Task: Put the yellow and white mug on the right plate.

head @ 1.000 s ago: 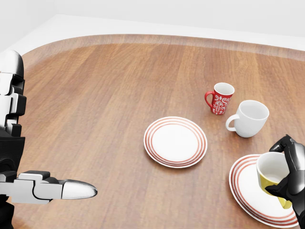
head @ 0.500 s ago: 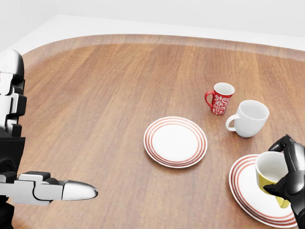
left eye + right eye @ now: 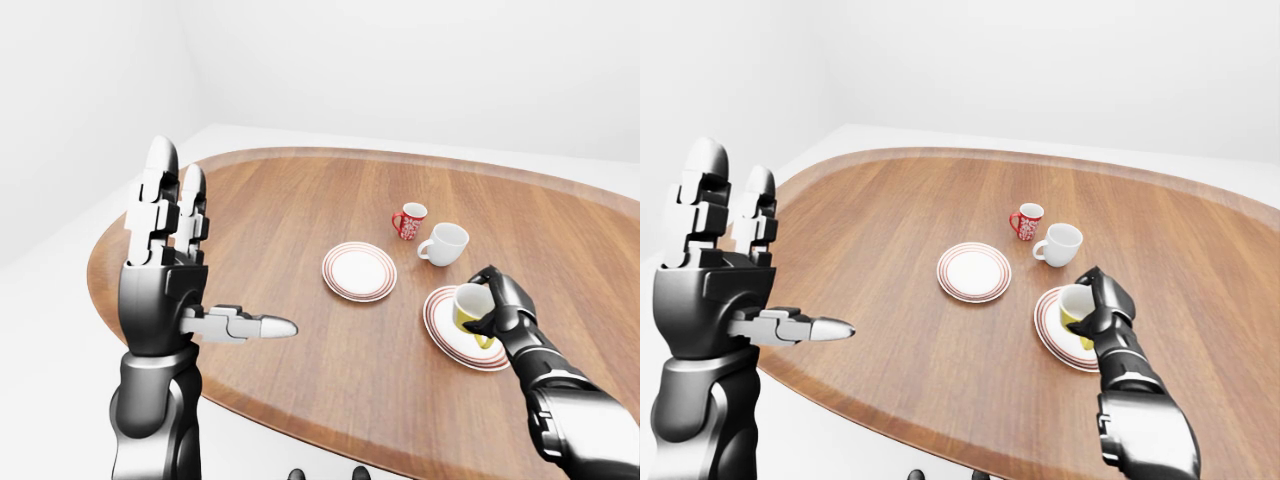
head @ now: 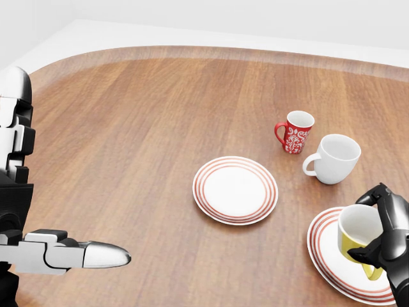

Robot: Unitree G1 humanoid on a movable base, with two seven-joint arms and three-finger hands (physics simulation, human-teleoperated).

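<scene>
Bench [image 4: 128, 128]: wood-grain top w/ rounded edge, pale floor and walls around it.
Yellow and white mug [image 4: 360, 238]: yellow outside, white inside; tilted, mouth toward upper left of head view. Sits over the right plate, in the R hand's grip. Contact betw. mug base and plate: cannot tell, hand covers the underside.
Right hand [image 4: 386, 235]: dark, enters head view at lower right edge. Its fingers [image 4: 372, 196] are curled round the mug, one over the rim at top, one across the lower body.
Right plate [image 4: 326, 246]: white w/ red rings, lower right of head view, partly cut by frame edge and partly hidden by mug + hand.
Left plate [image 4: 235, 189]: same pattern, lying flat near centre of head view, nothing on it. Well apart from right plate.
Red mug [image 4: 295, 132]: red w/ white pattern, upright, handle to view-left; above and right of left plate.
White mug [image 4: 335, 158]: plain, upright, handle to view-left; just beside red mug on its lower right, near top edge of right plate, not touching it.
Left hand [image 3: 165, 285]: raised at left of left-eye view, well apart from all crockery, holding nothing.
Left fingers [image 3: 160, 195]: two point straight up, side by side; thumb [image 3: 240, 325] sticks out toward view-right. Hand spread.
</scene>
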